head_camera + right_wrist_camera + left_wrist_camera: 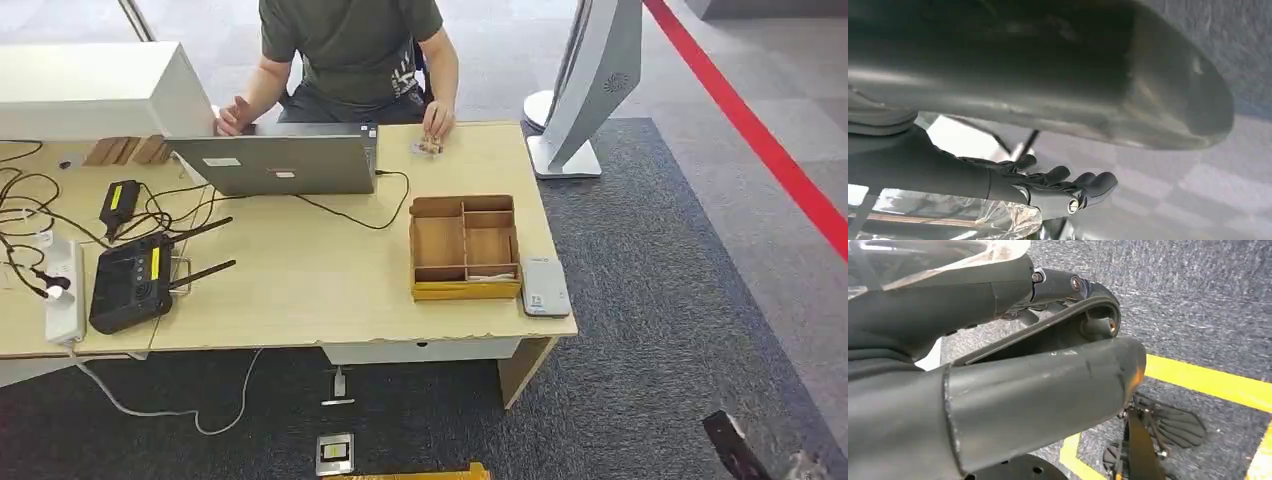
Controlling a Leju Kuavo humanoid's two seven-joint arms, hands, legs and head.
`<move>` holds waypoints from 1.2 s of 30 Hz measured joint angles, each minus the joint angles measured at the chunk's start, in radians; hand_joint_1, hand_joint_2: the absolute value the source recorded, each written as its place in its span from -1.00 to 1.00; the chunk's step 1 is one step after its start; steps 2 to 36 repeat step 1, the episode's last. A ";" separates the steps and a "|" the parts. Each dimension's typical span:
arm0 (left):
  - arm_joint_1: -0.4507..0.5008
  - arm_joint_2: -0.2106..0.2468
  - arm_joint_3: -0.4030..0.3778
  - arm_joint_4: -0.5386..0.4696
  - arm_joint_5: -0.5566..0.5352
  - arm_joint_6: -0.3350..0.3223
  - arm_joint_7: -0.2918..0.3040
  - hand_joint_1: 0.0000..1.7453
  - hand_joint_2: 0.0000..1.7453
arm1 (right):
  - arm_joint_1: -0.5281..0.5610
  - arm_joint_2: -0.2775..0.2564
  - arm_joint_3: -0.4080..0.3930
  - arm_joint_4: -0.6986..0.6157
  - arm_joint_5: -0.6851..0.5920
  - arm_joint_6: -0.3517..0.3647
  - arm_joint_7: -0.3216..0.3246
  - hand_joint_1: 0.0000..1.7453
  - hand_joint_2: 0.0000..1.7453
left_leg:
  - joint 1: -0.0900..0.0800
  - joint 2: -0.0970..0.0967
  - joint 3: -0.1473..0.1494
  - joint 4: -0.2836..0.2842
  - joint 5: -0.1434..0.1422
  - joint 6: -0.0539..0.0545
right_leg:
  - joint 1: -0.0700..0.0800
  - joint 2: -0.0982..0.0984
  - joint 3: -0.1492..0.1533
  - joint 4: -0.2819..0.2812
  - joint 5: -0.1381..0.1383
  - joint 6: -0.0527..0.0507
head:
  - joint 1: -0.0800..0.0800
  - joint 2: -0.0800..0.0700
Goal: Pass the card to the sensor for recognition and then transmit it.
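Note:
A white flat sensor lies at the table's front right corner, next to a wooden divided box. Something pale and flat, perhaps the card, lies in the box's front compartment. My right hand hangs beside my body over the grey floor, its dark fingers spread and slightly bent, holding nothing. A dark part of that arm shows low at the right, far from the table. My left hand also hangs over the carpet with the thick thumb apart from the dark fingers and nothing between them.
A person sits behind the table, one hand on a small object. A laptop, a black router, a power strip and cables lie at the left. A white stand rises at the right.

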 joint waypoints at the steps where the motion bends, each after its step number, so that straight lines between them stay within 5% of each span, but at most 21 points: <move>1: 0.000 0.000 0.002 0.000 0.000 0.000 0.000 -1.00 -1.00 | 0.000 0.014 -0.009 0.012 -0.027 0.003 -0.022 -1.00 -1.00 | 0.000 0.000 0.000 0.000 0.000 0.000 | 0.000 0.000 0.000 0.000 0.000 0.000 | 0.000 0.000; 36: 0.000 0.000 0.002 0.000 0.000 0.000 0.000 -1.00 -1.00 | 0.000 0.014 -0.009 0.012 -0.027 0.003 -0.022 -1.00 -1.00 | 0.000 0.000 0.000 0.000 0.000 0.000 | 0.000 0.000 0.000 0.000 0.000 0.000 | 0.000 0.000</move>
